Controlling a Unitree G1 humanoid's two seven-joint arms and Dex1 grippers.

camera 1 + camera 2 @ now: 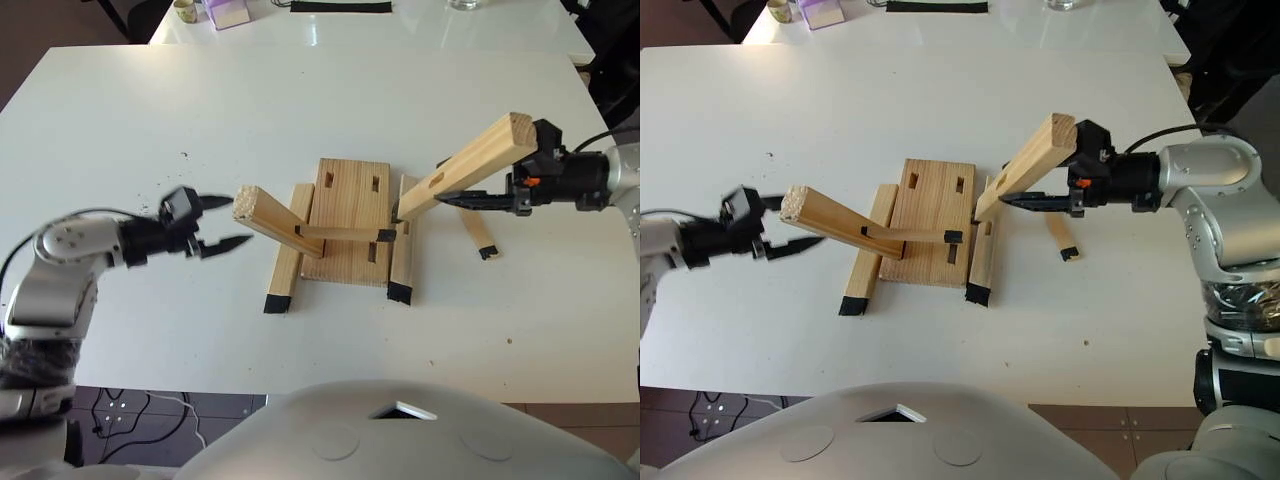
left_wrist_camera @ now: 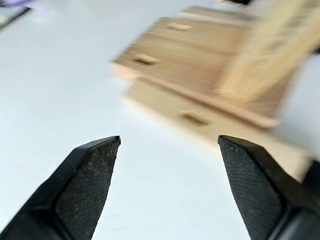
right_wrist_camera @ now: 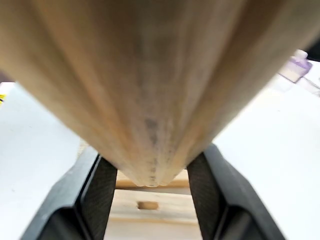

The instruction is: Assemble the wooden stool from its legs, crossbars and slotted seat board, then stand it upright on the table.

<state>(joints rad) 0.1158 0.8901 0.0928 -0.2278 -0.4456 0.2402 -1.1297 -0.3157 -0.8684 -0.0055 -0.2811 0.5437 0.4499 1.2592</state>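
The seat board [image 1: 350, 185] lies flat mid-worktop [image 1: 130, 120], somewhat toward the near edge, with a flat leg [image 1: 285, 262] along each of its sides. Over it a crossbar [image 1: 340, 234] runs between two tilted legs. The right hand [image 1: 452, 197] is clamped on the right tilted leg [image 1: 475, 158], which rises toward the right edge. The left hand [image 1: 232, 221], fingers apart, is just beside the raised end of the left tilted leg [image 1: 270, 220]. A short piece [image 1: 479, 233] lies on the worktop under the right hand.
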